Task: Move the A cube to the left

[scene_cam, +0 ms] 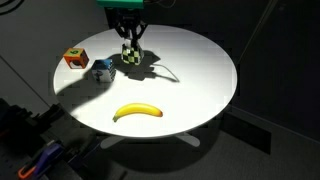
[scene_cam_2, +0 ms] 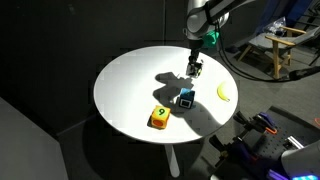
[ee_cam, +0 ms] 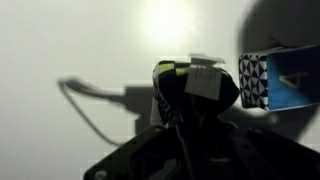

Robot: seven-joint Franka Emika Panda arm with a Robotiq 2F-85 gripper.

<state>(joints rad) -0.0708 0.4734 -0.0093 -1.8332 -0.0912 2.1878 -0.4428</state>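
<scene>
The A cube (scene_cam: 131, 56) is small and dark with yellow-green checkered markings and is held in the air above the round white table (scene_cam: 200, 70). My gripper (scene_cam: 130, 50) comes down from above and its fingers are shut on the cube's sides. It also shows in an exterior view (scene_cam_2: 195, 69). In the wrist view the dark cube (ee_cam: 192, 88) fills the space between my fingers. It hangs above the table.
A blue-and-white cube (scene_cam: 102, 68) (scene_cam_2: 186, 98) (ee_cam: 270, 80) sits close beside the A cube. An orange-red cube (scene_cam: 74, 59) (scene_cam_2: 159, 117) lies further on near the table edge. A banana (scene_cam: 137, 112) (scene_cam_2: 224, 93) lies near the rim.
</scene>
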